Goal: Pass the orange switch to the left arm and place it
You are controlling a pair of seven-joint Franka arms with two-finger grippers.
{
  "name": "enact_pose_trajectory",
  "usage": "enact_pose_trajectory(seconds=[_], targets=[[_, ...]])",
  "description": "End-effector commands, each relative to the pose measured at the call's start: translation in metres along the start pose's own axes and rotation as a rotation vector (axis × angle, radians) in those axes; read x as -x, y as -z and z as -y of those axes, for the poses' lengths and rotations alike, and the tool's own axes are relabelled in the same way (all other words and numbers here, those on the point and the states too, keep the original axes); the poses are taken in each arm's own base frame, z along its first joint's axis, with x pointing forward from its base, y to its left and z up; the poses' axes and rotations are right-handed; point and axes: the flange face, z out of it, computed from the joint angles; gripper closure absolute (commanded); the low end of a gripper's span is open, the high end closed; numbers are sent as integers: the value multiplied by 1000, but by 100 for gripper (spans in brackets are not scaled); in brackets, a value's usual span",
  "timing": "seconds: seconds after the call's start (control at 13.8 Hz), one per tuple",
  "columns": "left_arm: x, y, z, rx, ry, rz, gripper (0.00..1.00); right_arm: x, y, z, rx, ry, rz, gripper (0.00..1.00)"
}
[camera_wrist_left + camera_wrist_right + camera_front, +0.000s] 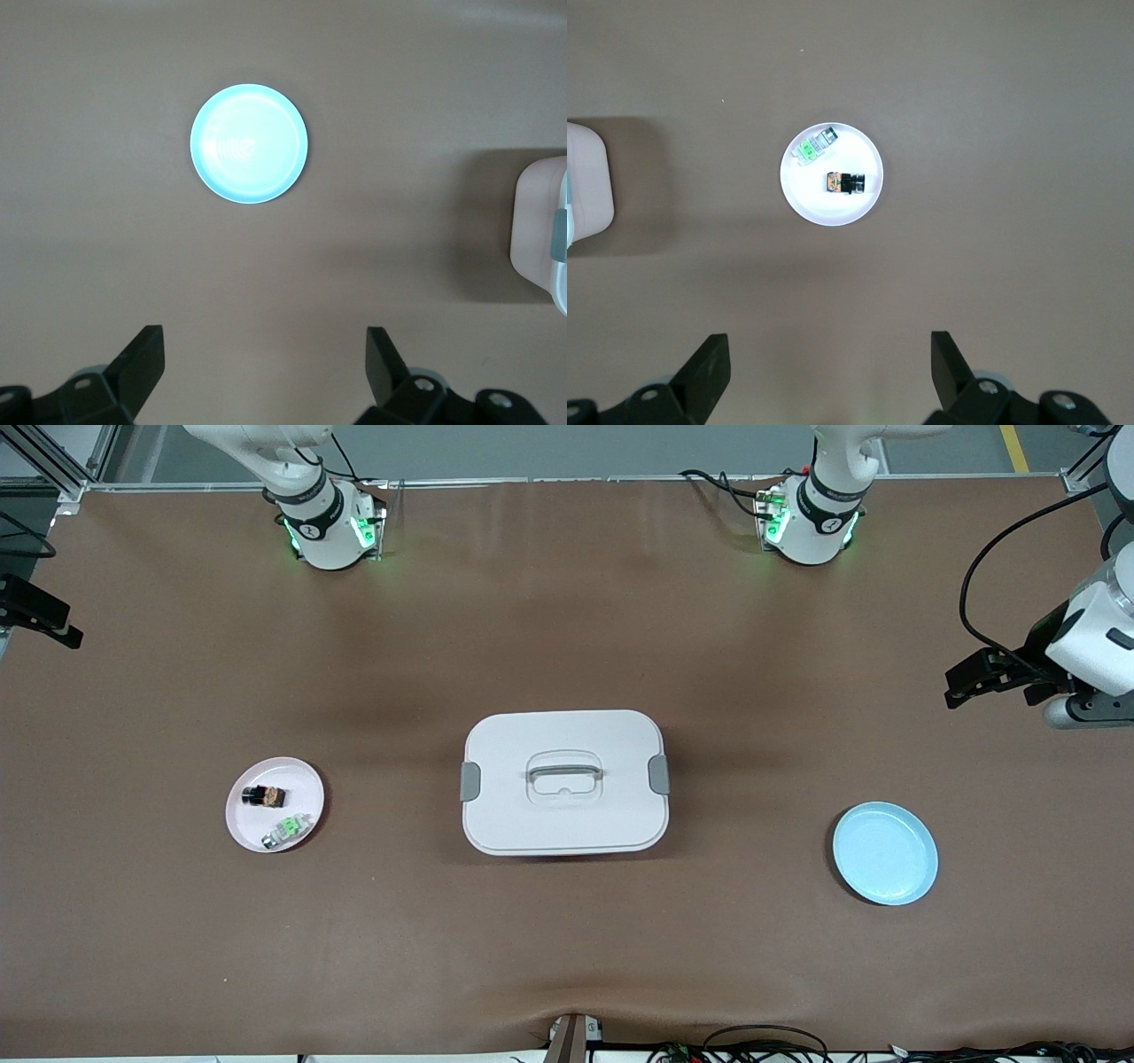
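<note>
Nearest the front camera lies the blue plate (885, 853), bare, toward the left arm's end of the brown surface (567, 957). At the middle sits the white box (564, 781), its lid on, with a grey-edged handle and grey side clips. Toward the right arm's end, a pink plate (275, 804) carries the orange switch (264, 796), lying on its side, and just beside it, a little nearer the front camera, a small green-and-silver part (288, 832). High over the blue plate hangs the left end effector (266, 372), fingers spread wide with nothing between them. Over the pink plate, the right end effector (831, 376) hovers the same way, fingers apart and empty.
</note>
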Motion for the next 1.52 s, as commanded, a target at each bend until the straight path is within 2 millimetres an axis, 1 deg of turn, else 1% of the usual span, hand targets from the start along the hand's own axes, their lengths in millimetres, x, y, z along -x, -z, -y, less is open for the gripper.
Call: enact_pose_trajectory(seconds=[0.0,0.22,0.43,0.58,1.45], targets=[[2,5,2,17,-6,7,0,9,1,-4,10,11,0,0],[1,4,1,15,-5,9,0,9,-1,-4,9,13,6,0],[0,2,0,15,-5,12,0,11,-2,-17,8,8,11,0],[0,2,0,15,-6,12,0,10,-3,-18,8,5,11,0],[0,2,1,4,-19,9,0,9,-2,-20,23,5,4,0]])
